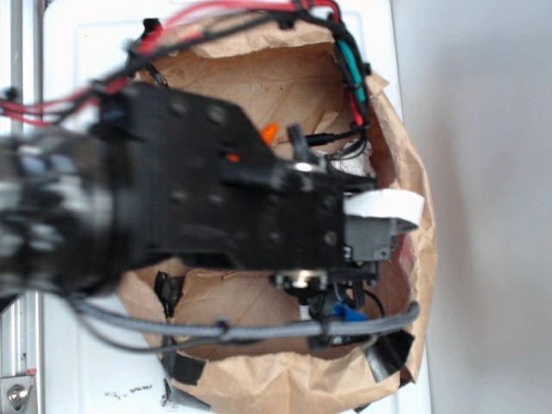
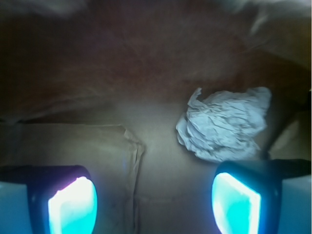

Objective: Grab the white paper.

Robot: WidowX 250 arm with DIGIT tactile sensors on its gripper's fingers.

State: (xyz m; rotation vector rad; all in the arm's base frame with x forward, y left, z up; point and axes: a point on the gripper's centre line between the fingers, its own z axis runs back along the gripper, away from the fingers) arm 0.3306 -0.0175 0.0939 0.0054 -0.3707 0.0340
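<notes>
You have one white paper (image 2: 224, 126) wad on the paper bag (image 2: 97, 146) floor, lying beyond your gripper (image 2: 155, 202), whose two fingers (image 2: 73, 204) stand apart, holding nothing.

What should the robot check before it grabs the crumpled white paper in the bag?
1. Claw open wide: ok, both fingers apart with nothing between them.
2. White paper in sight: ok, clear in the wrist view.
3. Paper centred between the fingers: not ok, it sits off toward the right finger.
4. Paper free of other things: ok, it lies alone on the brown bag floor.
5. Height above the paper: cannot tell.
</notes>
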